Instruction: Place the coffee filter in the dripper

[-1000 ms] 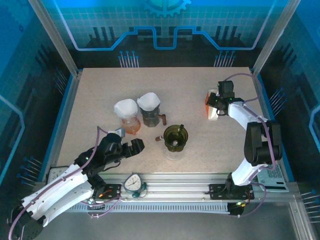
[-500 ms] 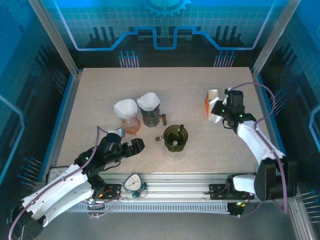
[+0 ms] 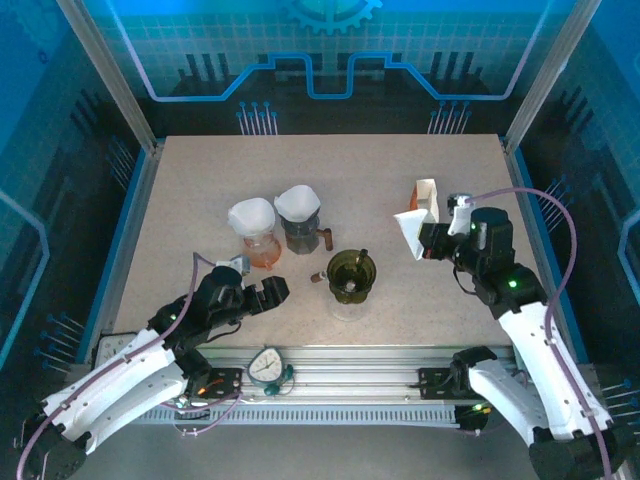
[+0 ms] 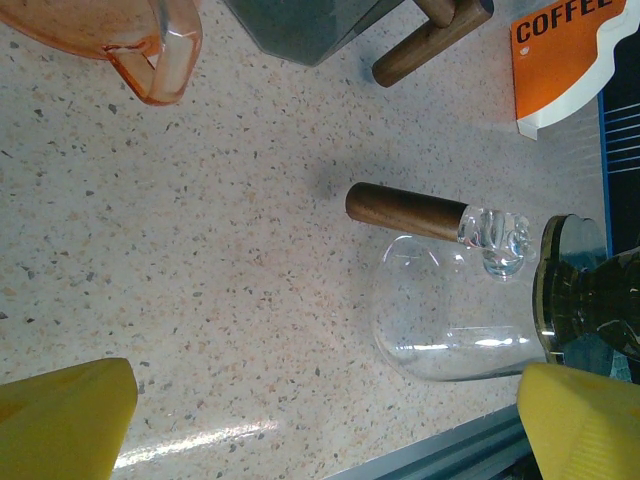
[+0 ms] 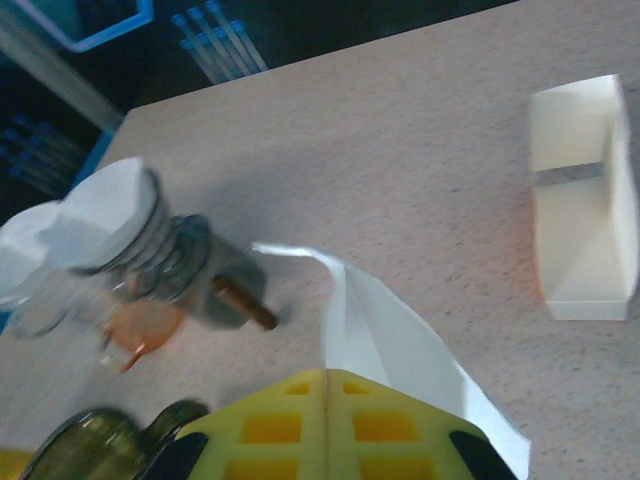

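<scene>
With the right gripper (image 3: pixel 428 243) pinched shut on the white filter (image 3: pixel 408 230), just beside the box (image 3: pixel 428 196), we carry it over the green dripper (image 3: pixel 351 275) and lower it point-first, while the left gripper (image 3: pixel 263 294) rests spread wide.

- Open ground: table (image 3: pixel 190 190) bare across the upper left, the back strip and the left edge. Free passage.
- Centre-left cluster: orange dripper (image 3: pixel 260 245) and grey dripper (image 3: pixel 299 232) close side by side, each already lined with paper. No way between.
- Green dripper (image 3: pixel 350 272) on a glass carafe (image 4: pixel 450 320), just lower right of the grey one. Narrow gap. Mouth uncovered from above.
- Left gripper (image 3: pixel 262 293), jaws spread wide, crowds its lower-left side.
- Right side: bare strip, then the right gripper (image 3: pixel 428 243) pinching a coffee filter (image 3: pixel 410 232).
- Filter box (image 3: pixel 428 194) stands just behind, upper right.
</scene>
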Controlling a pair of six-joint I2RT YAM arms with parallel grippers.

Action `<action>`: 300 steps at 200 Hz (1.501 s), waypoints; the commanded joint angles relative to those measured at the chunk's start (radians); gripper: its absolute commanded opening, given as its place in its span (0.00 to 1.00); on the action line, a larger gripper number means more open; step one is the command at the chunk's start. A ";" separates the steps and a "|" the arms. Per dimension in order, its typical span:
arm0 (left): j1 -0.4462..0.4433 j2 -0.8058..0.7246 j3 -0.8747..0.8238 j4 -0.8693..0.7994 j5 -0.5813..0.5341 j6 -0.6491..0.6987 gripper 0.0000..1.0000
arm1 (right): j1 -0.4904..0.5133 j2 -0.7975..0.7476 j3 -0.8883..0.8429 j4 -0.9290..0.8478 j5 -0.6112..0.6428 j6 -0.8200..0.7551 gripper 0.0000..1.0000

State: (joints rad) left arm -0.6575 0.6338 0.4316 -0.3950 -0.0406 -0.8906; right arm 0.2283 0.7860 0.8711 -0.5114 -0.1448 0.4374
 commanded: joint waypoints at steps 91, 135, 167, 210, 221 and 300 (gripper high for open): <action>-0.003 0.000 0.047 0.004 0.011 0.018 0.99 | 0.471 0.198 0.455 -0.557 0.068 -0.198 0.00; -0.001 -0.006 0.047 0.002 0.014 0.024 0.99 | 0.603 0.359 0.586 -0.661 0.197 -0.249 0.00; -0.001 -0.008 0.050 0.003 0.016 0.032 0.99 | 0.647 0.455 0.660 -0.691 0.223 -0.282 0.00; -0.002 -0.009 0.056 0.002 0.022 0.041 0.99 | 0.648 0.554 0.713 -0.701 0.153 -0.330 0.00; -0.002 -0.009 0.053 0.003 0.023 0.042 0.99 | 0.645 0.579 0.721 -0.700 0.138 -0.339 0.00; -0.002 -0.009 0.043 0.014 0.034 0.039 0.99 | 0.618 0.677 0.707 -0.659 0.059 -0.368 0.00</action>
State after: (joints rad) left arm -0.6575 0.6338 0.4519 -0.3935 -0.0292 -0.8795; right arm 0.8597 1.4452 1.5681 -1.1751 -0.0399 0.0921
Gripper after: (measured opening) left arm 0.990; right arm 0.043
